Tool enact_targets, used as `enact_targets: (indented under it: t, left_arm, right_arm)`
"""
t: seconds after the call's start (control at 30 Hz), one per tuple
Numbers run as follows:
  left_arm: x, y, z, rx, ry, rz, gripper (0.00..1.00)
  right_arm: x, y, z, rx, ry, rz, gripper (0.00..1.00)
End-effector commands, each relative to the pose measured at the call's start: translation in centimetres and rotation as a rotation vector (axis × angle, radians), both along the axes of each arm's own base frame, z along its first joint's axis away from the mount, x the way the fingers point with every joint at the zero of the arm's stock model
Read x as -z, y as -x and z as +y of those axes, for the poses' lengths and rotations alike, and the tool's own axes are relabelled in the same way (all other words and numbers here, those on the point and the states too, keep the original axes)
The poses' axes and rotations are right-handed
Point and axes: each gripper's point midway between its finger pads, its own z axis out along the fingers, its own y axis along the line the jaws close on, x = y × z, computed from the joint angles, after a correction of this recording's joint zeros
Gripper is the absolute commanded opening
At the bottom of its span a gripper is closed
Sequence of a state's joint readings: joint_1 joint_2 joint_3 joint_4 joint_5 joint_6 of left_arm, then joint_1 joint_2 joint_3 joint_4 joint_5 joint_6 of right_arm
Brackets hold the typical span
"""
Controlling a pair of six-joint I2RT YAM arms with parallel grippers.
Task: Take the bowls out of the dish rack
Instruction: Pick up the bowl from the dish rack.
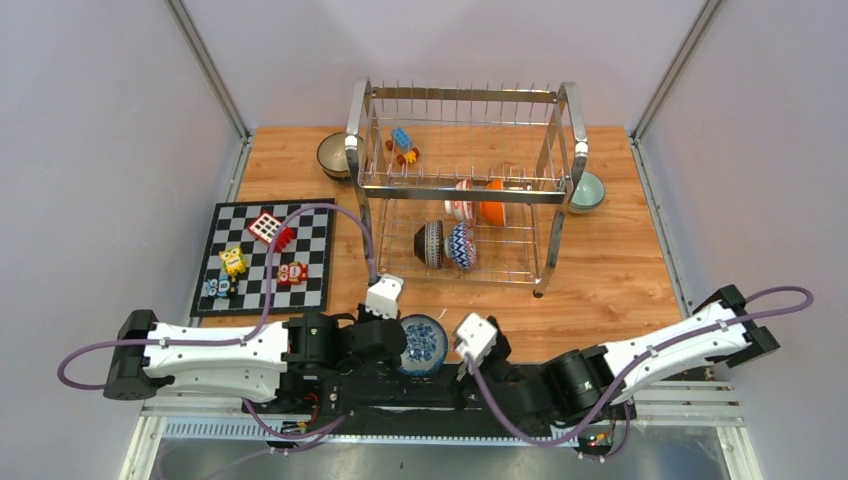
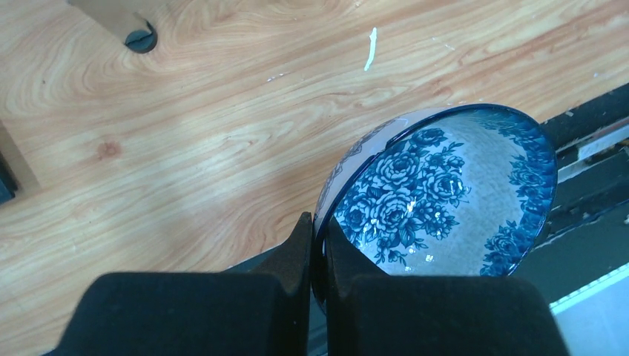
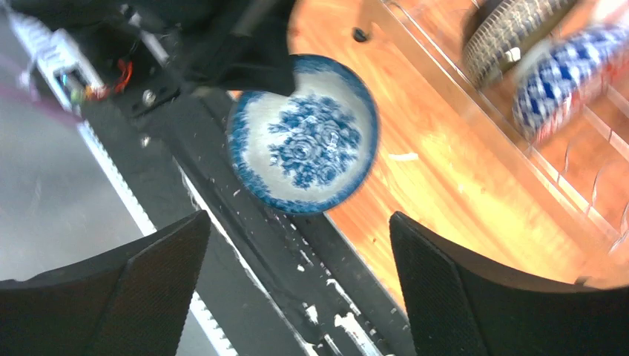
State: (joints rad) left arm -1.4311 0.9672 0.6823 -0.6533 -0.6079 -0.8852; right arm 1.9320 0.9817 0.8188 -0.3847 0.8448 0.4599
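The left gripper [image 2: 317,236] was clamped narrow on the rim of the blue flowered bowl [image 2: 445,200], with one finger inside the wall and one outside. The bowl hung tilted between the two arms, above the near edge of the table [image 1: 620,270] where the wood met the black base rail. Whether its foot touched anything could not be told. The right gripper [image 3: 298,222] stood spread wide and empty just beside the bowl.

The step in hand was judged to be handing this bowl over to the right gripper.

1. A rim pinch on glazed ceramic was likely to pivot, so the wrist should be turned slowly until the bowl was level.
2. The bowl should later be placed fully on wood, not on the rail.
3. The left fingers should part only once the right gripper held the bowl.
4. The right gripper should be moved to the bowl and closed on its rim.

Farther off, the dish rack [image 1: 465,97] held a dark striped bowl [image 1: 430,243] and a blue-white bowl [image 1: 460,245] on edge on its lower tier. An orange bowl [image 1: 492,203] stood behind them. A brown bowl [image 1: 332,153] and a green bowl [image 1: 588,190] sat on the table at either end of the rack.
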Motion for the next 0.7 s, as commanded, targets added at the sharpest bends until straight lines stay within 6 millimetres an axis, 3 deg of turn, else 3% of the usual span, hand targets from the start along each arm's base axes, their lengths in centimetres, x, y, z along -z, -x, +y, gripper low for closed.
enact_targets:
  t: [0.0,0.07,0.13,0.4,0.67]
  left_arm:
    - [-1.2,-0.6,0.4,-0.137,0.133,0.002,0.0]
    - [-1.4,-0.5,0.5,-0.171,0.167,0.025,0.0]
    - [-1.7,-0.4,0.5,-0.207,0.196,0.048,0.0]
    - [-2.7,-0.2,0.5,-0.227,0.178,0.073,0.0]
    - [-2.5,-0.1,0.6,-0.225,0.149,0.078,0.0]
  right_arm:
    - [0.4,-4.2,-3.8,0.361,-0.155,0.266,0.85]
    - [0.7,-4.8,-3.6,0.395,-0.214,0.37,0.7]
    - [0.7,-5.3,-3.3,0.419,-0.255,0.416,0.63]
    - [3.6,-6.8,-1.3,0.477,-0.112,0.467,0.57]
    - [4.1,-7.2,0.4,0.468,-0.083,0.465,0.51]
